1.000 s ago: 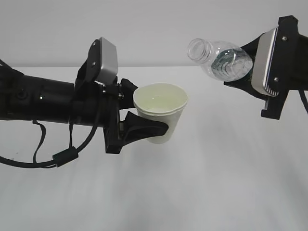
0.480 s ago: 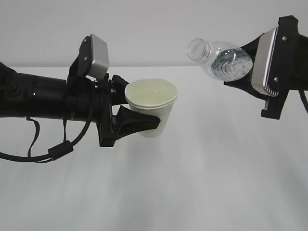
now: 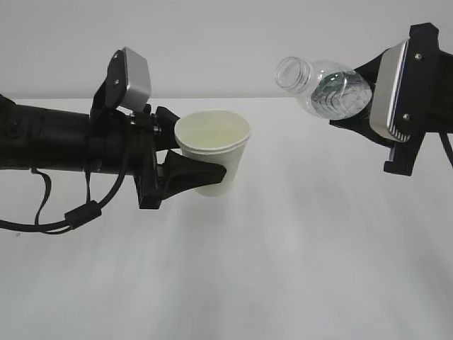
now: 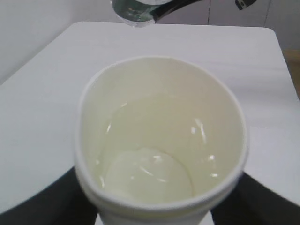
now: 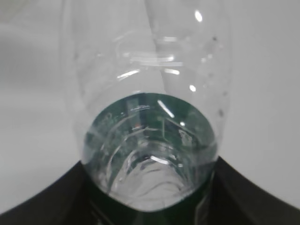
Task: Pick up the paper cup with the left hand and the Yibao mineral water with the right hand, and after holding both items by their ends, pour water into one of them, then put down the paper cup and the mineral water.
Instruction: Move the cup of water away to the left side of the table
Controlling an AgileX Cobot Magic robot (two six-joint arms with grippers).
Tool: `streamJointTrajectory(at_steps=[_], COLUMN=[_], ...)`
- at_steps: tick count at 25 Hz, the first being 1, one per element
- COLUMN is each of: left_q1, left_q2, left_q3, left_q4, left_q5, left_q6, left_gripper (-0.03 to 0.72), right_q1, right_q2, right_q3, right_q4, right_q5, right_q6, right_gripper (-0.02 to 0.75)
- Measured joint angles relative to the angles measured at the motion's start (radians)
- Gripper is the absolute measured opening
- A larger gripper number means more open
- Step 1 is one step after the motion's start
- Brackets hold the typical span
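At left of centre, the paper cup (image 3: 211,154), water pooled inside, is clasped by the left hand (image 3: 185,164); upper right, the tilted Yibao mineral water (image 3: 327,89) is gripped by the right hand (image 3: 368,99). Pouring appears finished; both are to be set down on the table (image 3: 297,269).

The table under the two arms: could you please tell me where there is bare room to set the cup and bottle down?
The white table shows bare across its front and middle, below the paper cup in the left tool and the Yibao mineral water in the right tool. Nothing stands on it. The only crowding is in the air, between cup rim and bottle mouth.
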Motion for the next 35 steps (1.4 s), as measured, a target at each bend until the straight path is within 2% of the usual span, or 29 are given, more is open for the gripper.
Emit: streamJointTrajectory(at_steps=[5,15,35], left_q1=[0.025,0.029,0.044], left_q2=[0.000,0.000,0.000], left_q3=[0.000,0.000,0.000], left_q4=[0.000,0.000,0.000], left_q5=[-0.006,-0.014,-0.020], left_q6=[-0.001,-0.004,-0.005], left_gripper=[0.466,0.466,0.466], right_q1=[0.000,0.000,0.000], right_q2=[0.000,0.000,0.000], right_q3=[0.000,0.000,0.000], right_q4=[0.000,0.021,0.095], right_q5=[0.000,0.002,0.002], right_q6=[0.000,0.000,0.120], right_gripper=[0.435,0.435,0.435])
